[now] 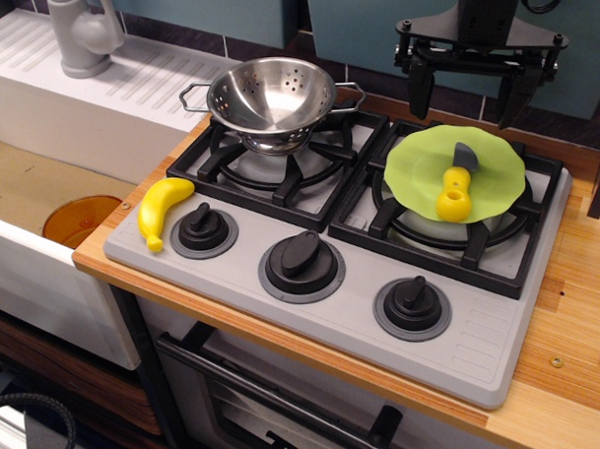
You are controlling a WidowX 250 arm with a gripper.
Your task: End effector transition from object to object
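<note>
My black gripper (467, 95) hangs above the back right of the toy stove, its wide bar level and its two fingers pointing down, spread wide apart with nothing between them. It hovers just behind and above a green plate (454, 175) with a yellow and grey utensil on it that lies on the right burner. A steel colander (272, 99) stands on the left burner, to the left of the gripper. A yellow banana (162, 210) lies at the stove's front left corner.
Three black knobs (301, 261) line the stove's grey front panel. A white sink (43, 194) with an orange plate (78, 217) in it and a grey faucet (81, 35) lie to the left. The wooden counter (571, 353) runs along the right.
</note>
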